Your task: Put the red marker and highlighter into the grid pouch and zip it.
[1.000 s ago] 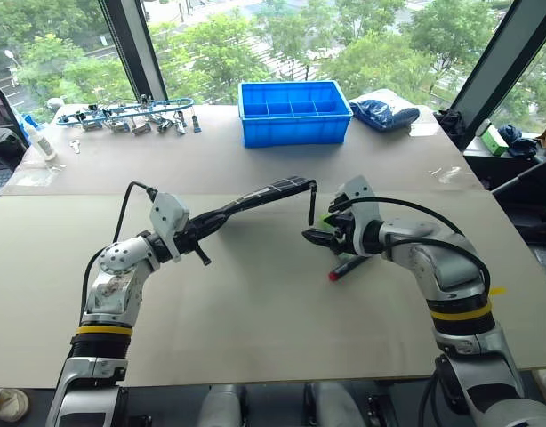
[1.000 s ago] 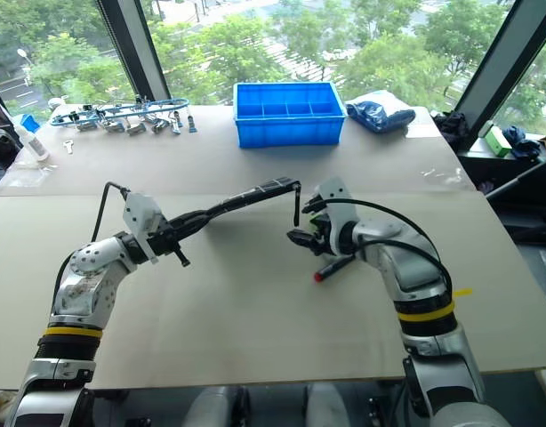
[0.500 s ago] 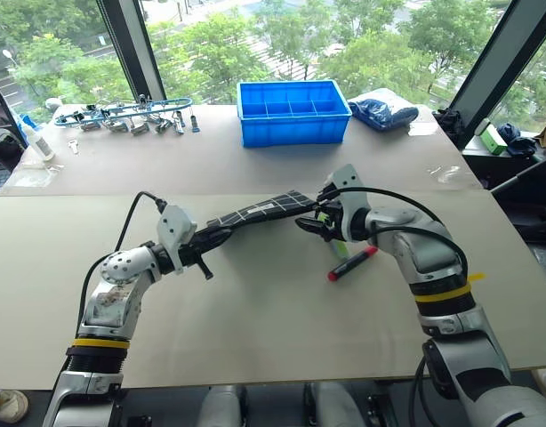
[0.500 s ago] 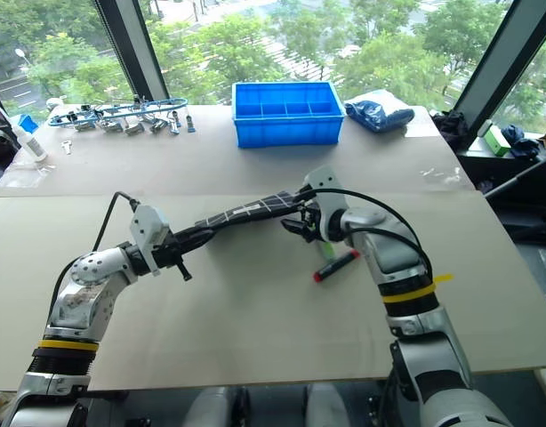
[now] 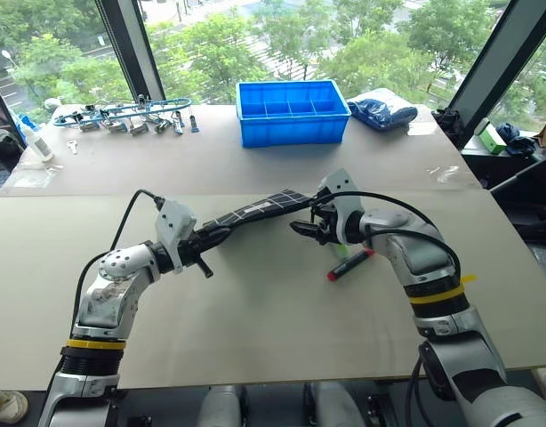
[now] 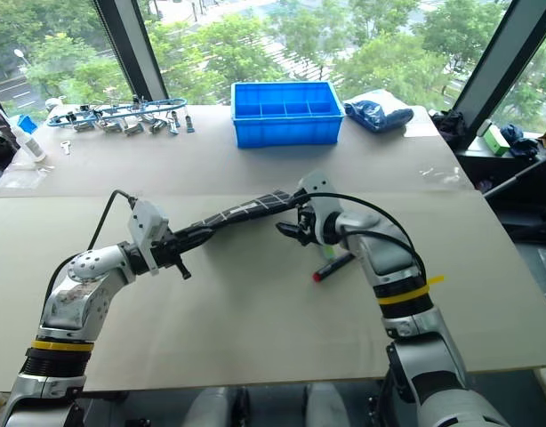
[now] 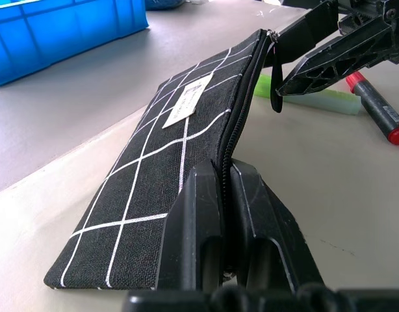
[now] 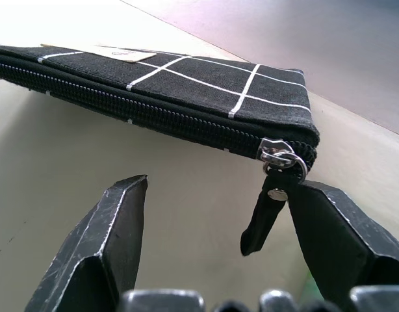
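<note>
Pale tabletop [image 5: 255, 356] before tall windows. Held just above it, nearly level: flat black grid pouch [image 7: 180, 143] with white lines, zipped, clamped at one end by left gripper [image 7: 225, 214]. At far end, right gripper [image 8: 219, 214] spread wide around dangling black pull strap [image 8: 264, 218]. Beside: light-green highlighter [image 7: 316, 99], red marker [image 5: 351, 263]. Beyond, blue plastic bin [image 5: 293, 110].

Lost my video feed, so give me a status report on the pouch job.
Left gripper shut on grid pouch, held off the table. Right gripper open at zipper pull strap, zip still closed. Red marker and highlighter on table. Nothing blocking.
</note>
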